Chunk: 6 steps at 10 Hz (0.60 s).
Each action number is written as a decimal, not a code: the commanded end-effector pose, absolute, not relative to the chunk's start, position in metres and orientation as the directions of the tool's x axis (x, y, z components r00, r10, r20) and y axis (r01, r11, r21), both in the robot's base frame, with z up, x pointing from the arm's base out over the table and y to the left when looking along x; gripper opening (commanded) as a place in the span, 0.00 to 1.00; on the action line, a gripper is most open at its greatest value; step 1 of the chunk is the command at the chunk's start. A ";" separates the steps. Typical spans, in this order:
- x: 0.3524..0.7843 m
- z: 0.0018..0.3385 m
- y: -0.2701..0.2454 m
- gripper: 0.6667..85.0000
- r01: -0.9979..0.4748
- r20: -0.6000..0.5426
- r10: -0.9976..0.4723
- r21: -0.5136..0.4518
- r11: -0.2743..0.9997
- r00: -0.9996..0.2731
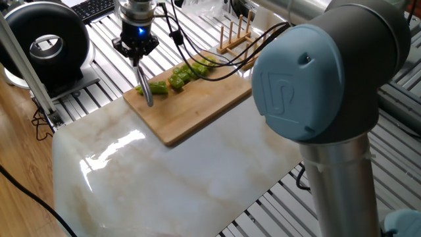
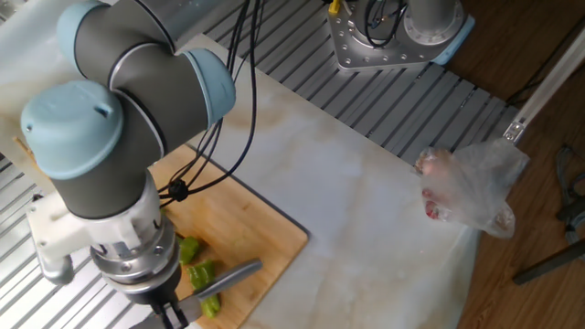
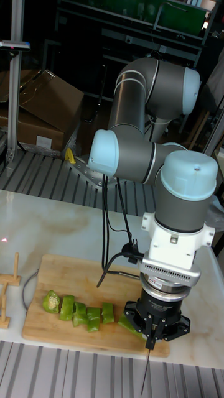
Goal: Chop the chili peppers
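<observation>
The chili peppers (image 1: 179, 77) lie in a row of several light-green chunks across the wooden cutting board (image 1: 197, 105). The chunks also show in the tall fixed view, running from a ring-like end piece (image 3: 52, 301) to a tapered tip piece (image 3: 128, 327). My gripper (image 1: 136, 56) points down over the board's left end, shut on a knife (image 1: 146, 89). The grey blade (image 2: 230, 276) sits beside the tip piece (image 2: 210, 305), at the board's edge. In the tall fixed view my gripper (image 3: 151, 339) hides the knife's handle and the blade (image 3: 146, 368) shows edge-on.
A wooden rack (image 1: 235, 34) stands behind the board. A black round device (image 1: 43, 42) and a keyboard (image 1: 96, 7) sit at the back left. A crumpled plastic bag (image 2: 473, 187) lies at the marble top's right edge. The arm's base (image 2: 393, 37) is bolted to the slatted table.
</observation>
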<state>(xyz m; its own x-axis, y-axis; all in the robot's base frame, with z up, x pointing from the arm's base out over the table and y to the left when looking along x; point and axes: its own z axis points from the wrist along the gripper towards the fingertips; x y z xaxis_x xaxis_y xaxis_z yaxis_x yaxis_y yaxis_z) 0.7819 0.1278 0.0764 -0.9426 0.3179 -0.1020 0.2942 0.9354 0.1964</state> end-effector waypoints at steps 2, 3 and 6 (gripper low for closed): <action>0.769 0.075 0.133 0.01 0.271 -0.064 0.288 0.195 0.943 -0.956; 0.767 0.076 0.134 0.01 0.266 -0.059 0.282 0.193 0.944 -0.957; 0.757 0.076 0.129 0.01 0.179 -0.056 0.190 0.156 0.971 -0.980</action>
<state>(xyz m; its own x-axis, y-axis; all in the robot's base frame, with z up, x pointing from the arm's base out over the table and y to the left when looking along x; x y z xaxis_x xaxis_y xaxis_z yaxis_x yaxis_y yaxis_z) 0.7645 0.1300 0.0745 -0.9669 0.2464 -0.0666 0.2325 0.9578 0.1688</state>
